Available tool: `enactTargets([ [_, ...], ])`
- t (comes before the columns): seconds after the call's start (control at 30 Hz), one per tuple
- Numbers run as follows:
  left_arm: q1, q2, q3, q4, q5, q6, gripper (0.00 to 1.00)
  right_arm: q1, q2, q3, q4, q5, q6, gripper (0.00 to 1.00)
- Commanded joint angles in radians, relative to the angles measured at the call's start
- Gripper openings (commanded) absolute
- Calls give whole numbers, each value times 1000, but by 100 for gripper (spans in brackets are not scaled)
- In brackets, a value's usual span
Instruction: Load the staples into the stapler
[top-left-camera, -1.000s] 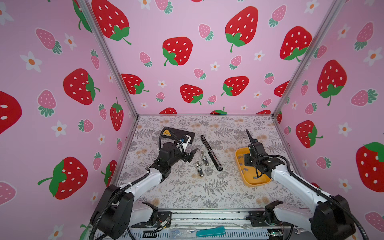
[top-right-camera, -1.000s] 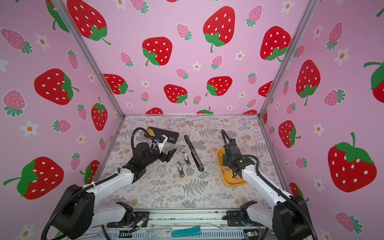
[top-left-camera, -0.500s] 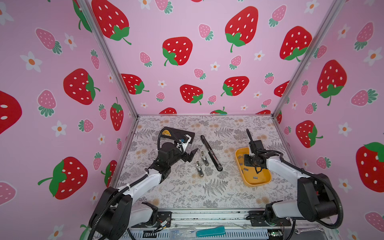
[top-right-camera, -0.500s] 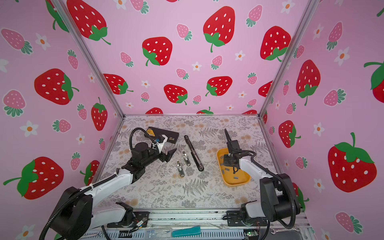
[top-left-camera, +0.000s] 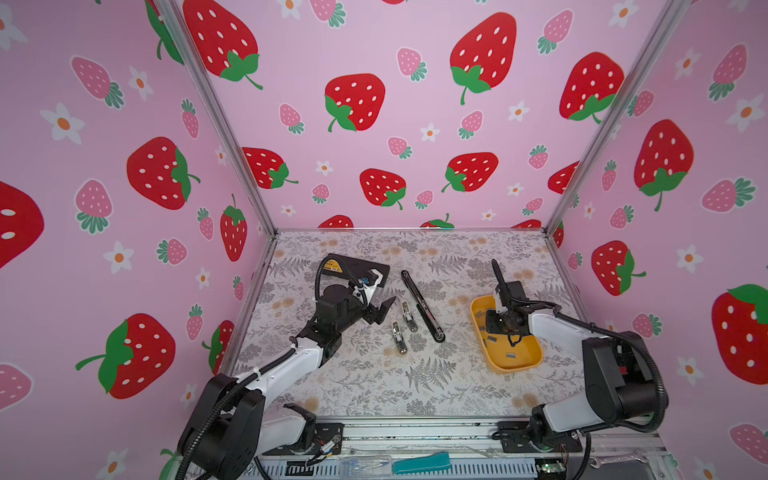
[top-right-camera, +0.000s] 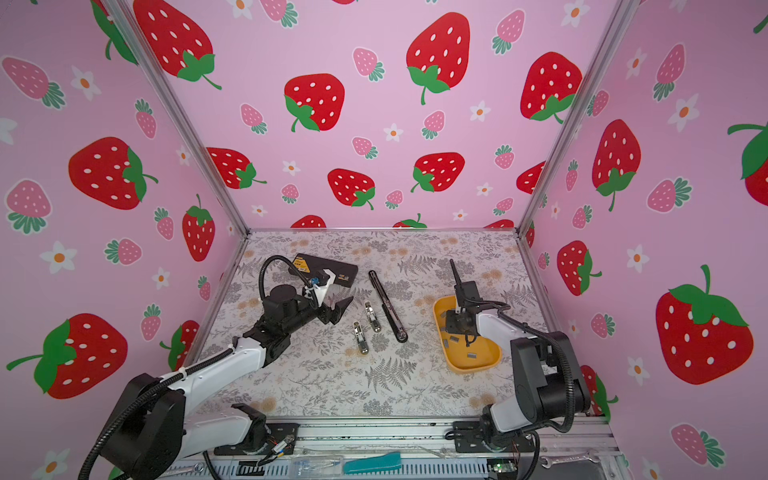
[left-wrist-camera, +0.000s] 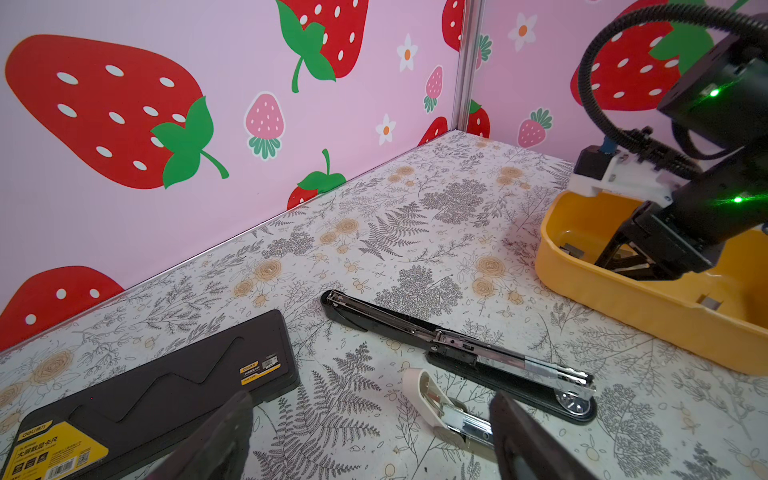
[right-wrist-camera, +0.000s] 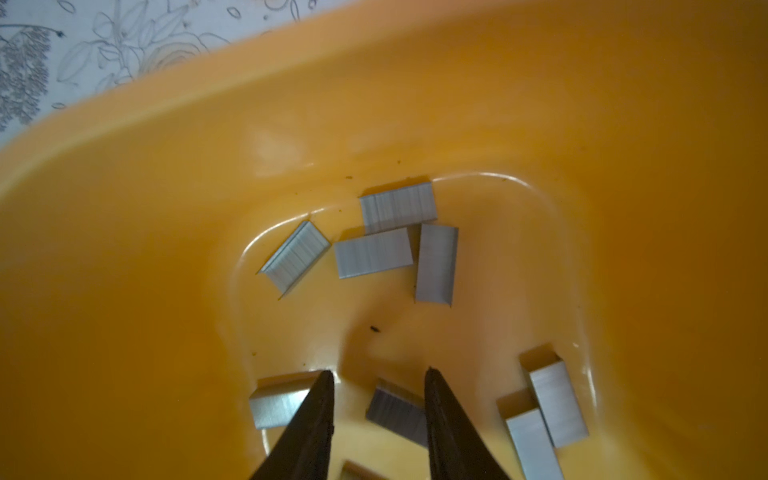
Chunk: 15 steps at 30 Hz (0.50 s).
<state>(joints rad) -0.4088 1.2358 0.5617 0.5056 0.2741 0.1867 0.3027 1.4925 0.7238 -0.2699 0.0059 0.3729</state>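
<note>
Several silver staples (right-wrist-camera: 397, 208) lie in the yellow tray (top-left-camera: 515, 368) at the right of both top views. My right gripper (right-wrist-camera: 379, 372) points down into the tray, open, its fingers astride one staple strip (right-wrist-camera: 395, 409) without gripping it. A long black stapler (top-left-camera: 422, 305), also the black stapler (left-wrist-camera: 457, 349) in the left wrist view, lies opened flat mid-table. Two small staplers (top-left-camera: 409, 316) (top-left-camera: 398, 337) lie beside it. My left gripper (top-left-camera: 380, 311) hovers open just left of them, the nearer small stapler (left-wrist-camera: 440, 407) by one fingertip, nothing held.
A flat black case (top-left-camera: 357, 270) with a yellow label lies behind my left gripper. Pink strawberry walls close in the table on three sides. A teal object (top-left-camera: 422, 463) rests on the front rail.
My right gripper's jaws have opened wider inside the tray, and the right arm's elbow has risen. The left arm has stayed put.
</note>
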Motion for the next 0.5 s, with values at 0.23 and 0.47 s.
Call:
enactTargets([
  [0.23, 1, -7, 0, 20, 28, 14, 90, -8, 3, -71, -16, -52, 32, 35],
  [0.47, 1, -3, 5, 17, 30, 13, 89, -8, -46, -74, -48, -52, 50, 38],
])
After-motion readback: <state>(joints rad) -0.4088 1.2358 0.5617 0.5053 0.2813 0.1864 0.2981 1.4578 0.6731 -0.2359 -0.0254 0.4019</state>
